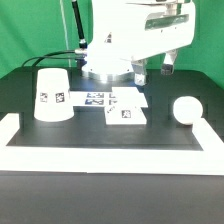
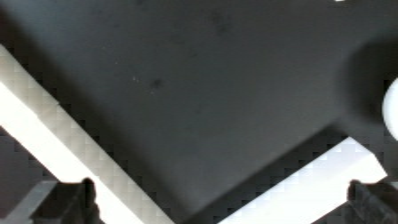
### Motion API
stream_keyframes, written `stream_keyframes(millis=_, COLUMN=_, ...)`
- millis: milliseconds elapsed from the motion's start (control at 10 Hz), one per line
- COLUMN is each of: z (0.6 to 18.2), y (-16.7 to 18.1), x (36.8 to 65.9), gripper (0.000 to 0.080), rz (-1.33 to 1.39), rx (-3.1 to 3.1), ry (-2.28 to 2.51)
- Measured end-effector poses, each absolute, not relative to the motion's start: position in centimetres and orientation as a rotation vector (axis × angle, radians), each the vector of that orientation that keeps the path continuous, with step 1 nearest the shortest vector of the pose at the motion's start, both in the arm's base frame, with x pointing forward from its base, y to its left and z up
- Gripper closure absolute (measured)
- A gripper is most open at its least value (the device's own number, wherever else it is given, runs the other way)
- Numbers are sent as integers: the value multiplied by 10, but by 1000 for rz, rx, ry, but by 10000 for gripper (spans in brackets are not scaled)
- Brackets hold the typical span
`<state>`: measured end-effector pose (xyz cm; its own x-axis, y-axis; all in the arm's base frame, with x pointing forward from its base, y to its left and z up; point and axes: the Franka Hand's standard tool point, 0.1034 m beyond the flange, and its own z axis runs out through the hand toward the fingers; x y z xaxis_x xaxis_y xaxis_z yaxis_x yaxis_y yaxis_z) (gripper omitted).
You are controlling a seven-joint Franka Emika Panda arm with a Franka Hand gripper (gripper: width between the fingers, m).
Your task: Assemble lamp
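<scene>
Green backdrop, black surface (image 1: 100,135) ringed by a white rail (image 1: 100,158). The hand (image 1: 155,67) hung over the front of the surface, toward the exterior view's right, fingers (image 2: 63,200) spread wide with nothing between them. The bulb (image 1: 185,108) sat below it and further right, well clear. The base (image 1: 125,113) lay mid-surface, touching the marker board (image 1: 95,98). The shade (image 1: 52,95) stood upright, far off on the left.

A robotics lab: green backdrop (image 1: 25,30) behind a black table (image 1: 100,135), white rail (image 1: 100,157) along its near edge and both near corners, the tagged marker board (image 1: 95,98) lying toward its far edge.
</scene>
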<state>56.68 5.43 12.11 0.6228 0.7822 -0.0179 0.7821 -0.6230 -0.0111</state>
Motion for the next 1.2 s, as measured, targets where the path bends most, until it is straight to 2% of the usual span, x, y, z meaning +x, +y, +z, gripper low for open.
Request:
stream_keyframes(millis=600, z=120, y=54, x=566, gripper=100, rz=26, rx=-2840, ry=-1342)
stream_keyframes(millis=900, z=116, y=50, x=531, gripper=100, rz=-34, rx=-2986, ry=-1018)
stream_keyframes(millis=1200, z=115, y=50, x=528, gripper=100, rz=-29, rx=-2994, ry=-987)
